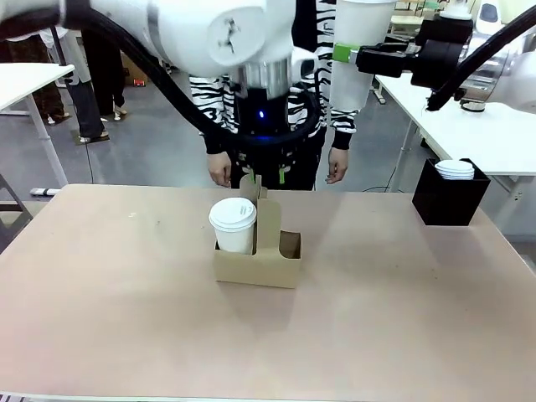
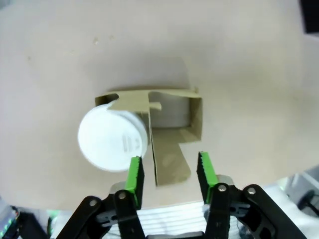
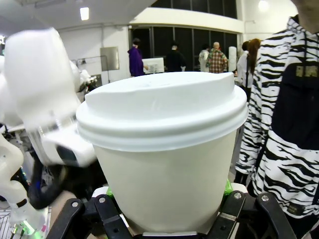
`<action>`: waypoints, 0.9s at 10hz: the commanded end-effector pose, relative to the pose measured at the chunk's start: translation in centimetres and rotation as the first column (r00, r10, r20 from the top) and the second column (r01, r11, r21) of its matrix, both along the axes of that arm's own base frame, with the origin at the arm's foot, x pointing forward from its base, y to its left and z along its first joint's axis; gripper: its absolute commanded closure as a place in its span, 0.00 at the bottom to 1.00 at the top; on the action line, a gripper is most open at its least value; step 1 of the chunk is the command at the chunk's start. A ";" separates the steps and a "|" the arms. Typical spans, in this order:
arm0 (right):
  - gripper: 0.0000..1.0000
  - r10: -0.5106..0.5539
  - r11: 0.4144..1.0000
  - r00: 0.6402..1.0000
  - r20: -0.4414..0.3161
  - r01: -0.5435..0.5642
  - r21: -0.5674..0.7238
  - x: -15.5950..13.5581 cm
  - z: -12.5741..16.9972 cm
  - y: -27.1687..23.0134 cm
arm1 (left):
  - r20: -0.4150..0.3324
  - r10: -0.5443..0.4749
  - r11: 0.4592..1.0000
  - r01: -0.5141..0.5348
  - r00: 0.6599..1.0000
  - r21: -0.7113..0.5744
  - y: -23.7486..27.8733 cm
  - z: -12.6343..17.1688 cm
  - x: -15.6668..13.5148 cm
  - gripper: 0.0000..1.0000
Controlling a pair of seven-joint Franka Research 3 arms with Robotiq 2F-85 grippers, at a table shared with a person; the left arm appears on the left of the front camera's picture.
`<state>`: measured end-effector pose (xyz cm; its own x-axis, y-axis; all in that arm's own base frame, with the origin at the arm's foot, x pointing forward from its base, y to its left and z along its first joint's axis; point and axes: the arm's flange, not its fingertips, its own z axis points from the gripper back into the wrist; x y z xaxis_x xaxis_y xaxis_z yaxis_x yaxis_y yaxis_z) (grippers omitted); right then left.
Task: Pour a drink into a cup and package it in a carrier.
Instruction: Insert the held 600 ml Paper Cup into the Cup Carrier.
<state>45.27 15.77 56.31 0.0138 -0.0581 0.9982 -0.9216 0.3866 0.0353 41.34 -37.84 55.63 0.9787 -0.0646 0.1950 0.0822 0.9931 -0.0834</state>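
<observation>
A brown cardboard carrier [image 1: 268,266] stands mid-table with a lidded white cup [image 1: 233,224] in its left hole. My left gripper [image 1: 268,177] hovers just above the upright handle. In the left wrist view the left gripper [image 2: 169,172] is open, its green pads either side of the handle's near end and clear of the carrier [image 2: 192,117] and cup [image 2: 112,139]. My right gripper [image 1: 350,54] is raised at the upper right, shut on a second lidded cup [image 1: 362,59]. In the right wrist view that cup [image 3: 164,144] sits squeezed between the pads of the right gripper [image 3: 167,194]. The drink is hidden under the lids.
A black box [image 1: 450,201] holding a stack of white lids [image 1: 455,169] stands at the table's right rear. A person in a zebra-striped top [image 1: 343,126] stands at the far edge, hands [image 1: 219,172] hanging by the table. Bare tabletop [image 1: 126,318] lies left and front.
</observation>
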 end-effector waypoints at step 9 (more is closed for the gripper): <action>0.19 0.617 0.784 0.786 -0.041 -0.618 -0.059 7.1 -9.2 7.2 | 0.126 -0.612 0.789 0.613 0.780 0.039 24.7 6.1 -6.5 0.00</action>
<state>51.88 23.42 47.58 0.0821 0.0618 0.9947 -0.9735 -0.2089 0.0933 34.86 -14.51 63.13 0.7402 -0.6160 0.2696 0.6493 0.7590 -0.0485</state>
